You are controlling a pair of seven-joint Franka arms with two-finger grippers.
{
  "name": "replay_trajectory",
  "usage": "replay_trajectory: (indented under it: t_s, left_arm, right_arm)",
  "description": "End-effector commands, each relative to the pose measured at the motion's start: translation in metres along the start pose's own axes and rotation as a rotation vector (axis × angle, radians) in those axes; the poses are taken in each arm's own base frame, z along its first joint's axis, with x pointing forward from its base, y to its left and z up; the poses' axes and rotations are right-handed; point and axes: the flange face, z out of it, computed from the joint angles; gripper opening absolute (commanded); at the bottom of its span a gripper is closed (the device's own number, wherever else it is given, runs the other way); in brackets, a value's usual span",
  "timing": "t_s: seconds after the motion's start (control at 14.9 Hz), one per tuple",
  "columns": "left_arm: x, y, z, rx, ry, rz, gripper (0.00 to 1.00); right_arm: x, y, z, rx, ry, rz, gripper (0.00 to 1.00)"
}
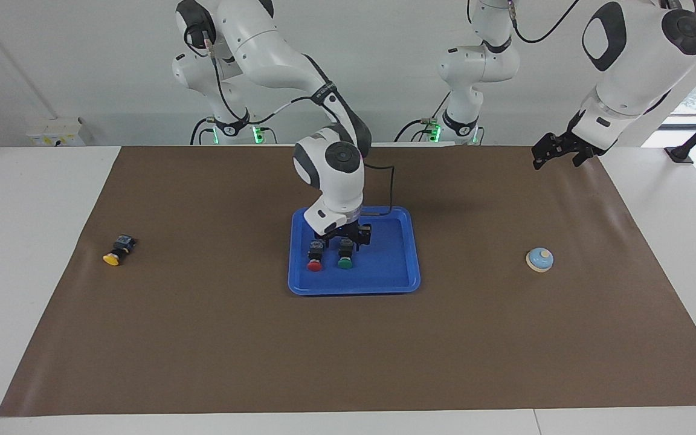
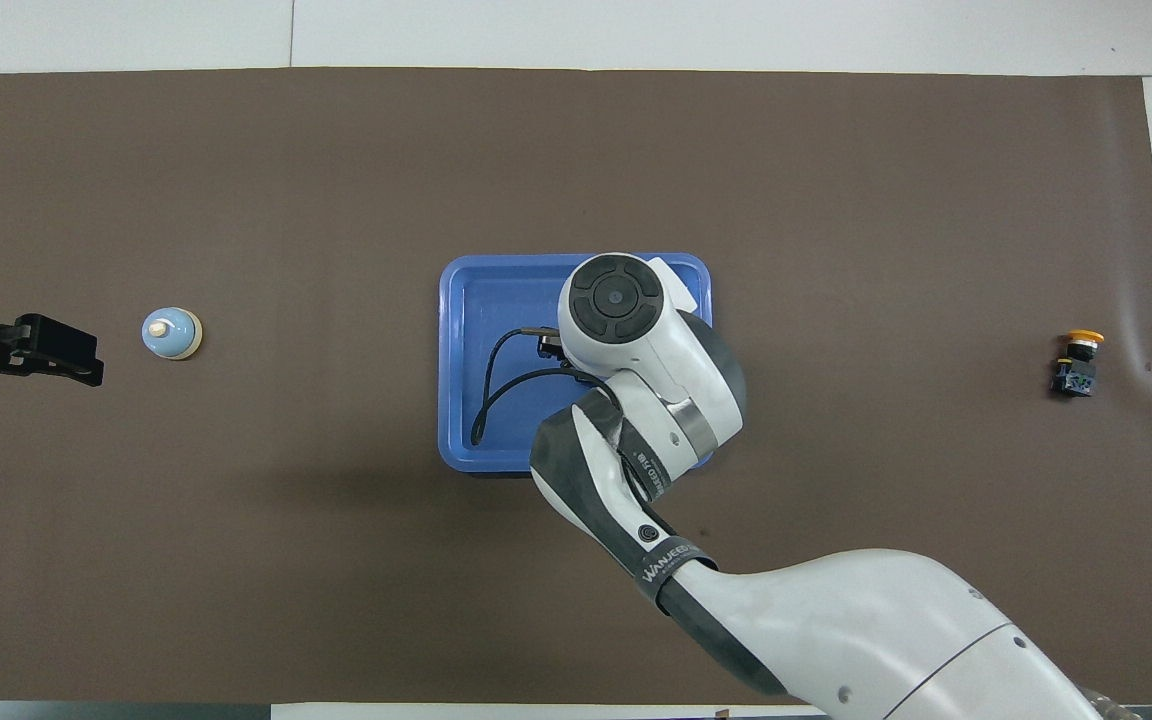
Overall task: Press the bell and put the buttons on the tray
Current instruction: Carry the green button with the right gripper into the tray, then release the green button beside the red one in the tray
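Overhead: right gripper [image 1: 346, 237] hidden; tray [image 2: 461, 300] half-covered.

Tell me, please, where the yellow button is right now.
The yellow button lies on the brown mat at the right arm's end of the table, well apart from the blue tray.

- A white robot arm [image 2: 696, 480] reaches in from the robots' end over a shallow bright-blue plastic tray [image 2: 466, 350] at the middle of a brown mat [image 2: 336, 150], hiding part of the tray's floor.
- A small light-blue domed bell [image 2: 172, 333] with a cream knob sits toward the left arm's end, near the black left gripper [image 2: 86, 360].
- A yellow-capped push-button switch [image 2: 1076, 360] with a black body lies toward the right arm's end.
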Motion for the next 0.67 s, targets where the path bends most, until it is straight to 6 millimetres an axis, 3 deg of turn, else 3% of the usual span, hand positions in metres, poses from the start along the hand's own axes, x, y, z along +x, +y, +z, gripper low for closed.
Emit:
replay_trajectory:
  t_s: [0.0,0.13,0.27,0.33,0.6]
  left_arm:
    - [-0.003,-0.001,-0.004,-0.010,0.012,-0.010,1.00]
    - [-0.003,-0.001,-0.004,-0.010,0.012,-0.010,1.00]
    - [-0.003,-0.001,-0.004,-0.010,0.010,-0.010,1.00]
    - [-0.003,-0.001,-0.004,-0.010,0.012,-0.010,1.00]
    - [-0.003,-0.001,-0.004,-0.010,0.012,-0.010,1.00]
  right_arm:
    - [0.037,0.059,-0.053,-0.016,0.009,0.090,1.00]
    - [0.056,0.109,-0.083,-0.029,-0.003,0.085,1.00]
    - [0.076,0.168,-0.100,-0.043,-0.028,0.056,1.00]
    - [0.084,0.199,-0.103,-0.054,-0.051,0.036,1.00]
    - [0.112,0.325,-0.088,-0.053,-0.105,-0.042,1.00]
